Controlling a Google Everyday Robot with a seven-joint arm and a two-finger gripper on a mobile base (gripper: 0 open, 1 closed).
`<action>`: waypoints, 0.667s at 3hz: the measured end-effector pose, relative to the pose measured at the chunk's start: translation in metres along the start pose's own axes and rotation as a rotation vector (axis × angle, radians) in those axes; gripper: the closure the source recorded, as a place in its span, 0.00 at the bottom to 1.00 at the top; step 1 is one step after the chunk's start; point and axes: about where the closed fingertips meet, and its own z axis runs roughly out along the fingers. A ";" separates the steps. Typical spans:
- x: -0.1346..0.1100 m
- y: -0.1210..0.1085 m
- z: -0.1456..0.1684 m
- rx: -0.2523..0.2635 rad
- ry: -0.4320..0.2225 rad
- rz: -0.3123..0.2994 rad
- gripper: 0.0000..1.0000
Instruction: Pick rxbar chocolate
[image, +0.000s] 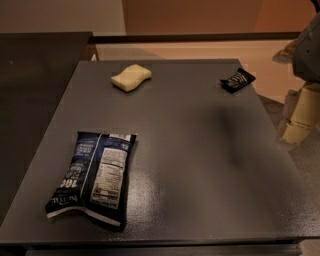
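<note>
Filling most of the view, a dark grey desk (200, 165) carries three things, all well apart. The rxbar chocolate (238, 80) lies flat near the far right corner, turned at an angle. A pale yellow sponge (131, 77) sits near the far edge, left of centre. A dark-blue bag (95, 175) with a white label lies near the front left. The gripper (299, 120) hangs beyond the desk's right side, apart from the bar; its jaws are fully open. An orange-tan wall (200, 15) stands behind, and a darker surface (35, 90) adjoins the desk on the left.
</note>
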 end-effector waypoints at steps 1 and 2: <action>-0.001 -0.001 0.000 0.004 -0.002 0.001 0.00; -0.007 -0.018 0.010 0.008 -0.065 0.013 0.00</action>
